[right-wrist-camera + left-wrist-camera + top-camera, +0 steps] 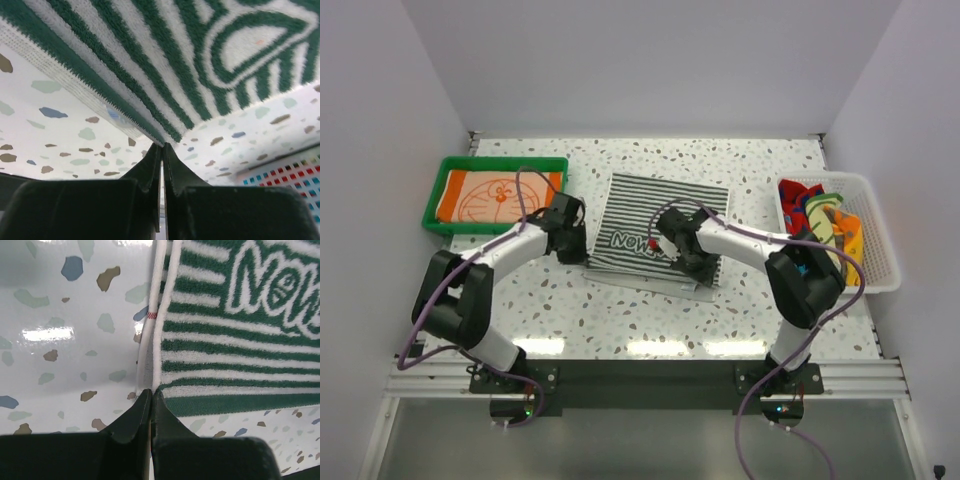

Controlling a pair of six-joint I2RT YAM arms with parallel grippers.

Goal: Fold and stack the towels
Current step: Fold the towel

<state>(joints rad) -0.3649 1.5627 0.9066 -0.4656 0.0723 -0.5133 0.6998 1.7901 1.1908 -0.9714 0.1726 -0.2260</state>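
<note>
A striped towel (655, 215) is spread flat on the speckled table (760, 170), just to the right of the green tray (432, 200). Its long axis is laid roughly left to right, the end away from the tray turned slightly nearer the arms. The dark stripes are run along that axis, and the white lettering is set by the near edge, read away from the tray. A pale under-layer is seen past that near edge.

The left gripper (150, 392) is placed at the towel's near corner on the tray side, its fingers pressed together on the white hem. The right gripper (162, 146) is pinched shut on the near corner farther from the tray, which is lifted off the table.

An orange towel (490, 200) with a cartoon drawing is laid inside the tray. Crumpled towels (820, 215) are heaped in a white basket (875, 235) well to the right of the tray.
</note>
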